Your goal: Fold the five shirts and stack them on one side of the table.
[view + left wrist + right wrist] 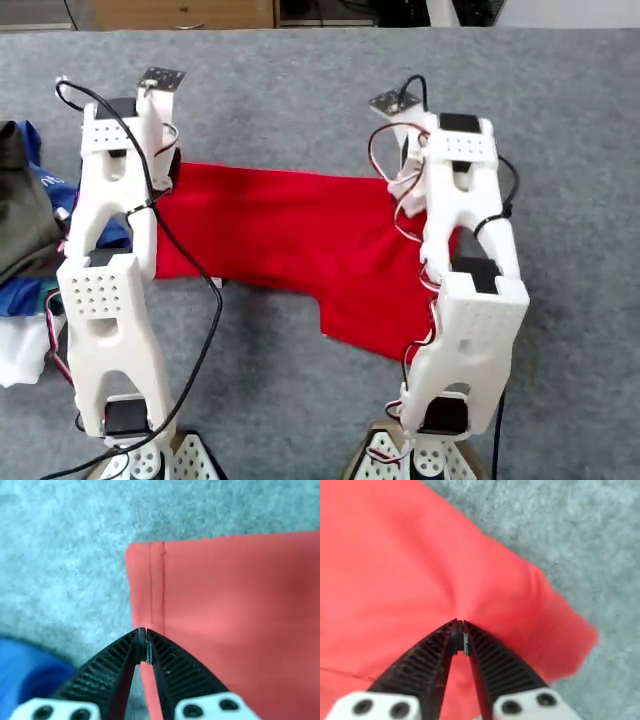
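Your red shirt (290, 240) lies flat across the middle of the grey tabletop (300, 90), stretching from under one arm to under the other. Its near edge steps down toward the right arm's (465, 300) side, so the cloth reaches closer to that arm's base than it does on the left.

In the left wrist view, the left jaws are closed together, empty, above the shirt's edge, just beside the corner with the stitched hem (157, 580). No cloth runs between their tips. In the right wrist view, the right jaws are shut and empty above the shirt too, near its outer edge.

From above, the left arm (110, 290) stands over the shirt's left end. Beyond it, at the tabletop's left edge, you have a heap of other garments: a blue one (30, 180), a dark one (20, 215) lying on top of it, and a white one (20, 350) nearest the bases.
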{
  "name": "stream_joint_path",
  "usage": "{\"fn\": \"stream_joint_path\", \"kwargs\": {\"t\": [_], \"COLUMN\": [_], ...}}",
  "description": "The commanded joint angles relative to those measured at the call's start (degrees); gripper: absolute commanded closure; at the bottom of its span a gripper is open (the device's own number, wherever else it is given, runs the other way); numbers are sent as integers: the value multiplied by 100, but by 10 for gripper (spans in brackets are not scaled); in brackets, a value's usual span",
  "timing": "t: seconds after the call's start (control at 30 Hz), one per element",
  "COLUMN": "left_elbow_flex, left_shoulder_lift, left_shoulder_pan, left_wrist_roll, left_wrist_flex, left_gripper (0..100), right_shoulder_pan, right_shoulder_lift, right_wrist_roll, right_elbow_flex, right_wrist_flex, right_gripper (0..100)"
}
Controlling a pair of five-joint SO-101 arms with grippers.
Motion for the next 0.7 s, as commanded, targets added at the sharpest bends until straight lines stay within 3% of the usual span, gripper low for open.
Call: {"fn": "stream_joint_path", "kwargs": {"t": [0.0, 0.2, 0.33, 0.5, 0.67], "left_elbow_flex": [-756, -1987, -2189, -1864, -721], "left_shoulder_lift": [-277, -549, -716, -963, -1727], "left_shoulder_pan": [9, 132, 229, 422, 800], "left_wrist_roll": [-44, -35, -26, -18, -18], "left_wrist_flex": [475, 1451, 1512, 1512, 1512], "left_gripper": [981, 981, 981, 981, 981], "right_shoulder_pan": [66, 75, 127, 127, 321], "right_shoulder_lift": [-57, -57, -163, -1235, -2712], "right_wrist_roll": [-9, -9, -53, -53, -62], "right_elbow_flex": [-664, -1842, -2686, -2466, -1701], "right_wrist_flex": [589, 1749, 2277, 2268, 2268], "right_gripper": [997, 997, 997, 997, 997]}}
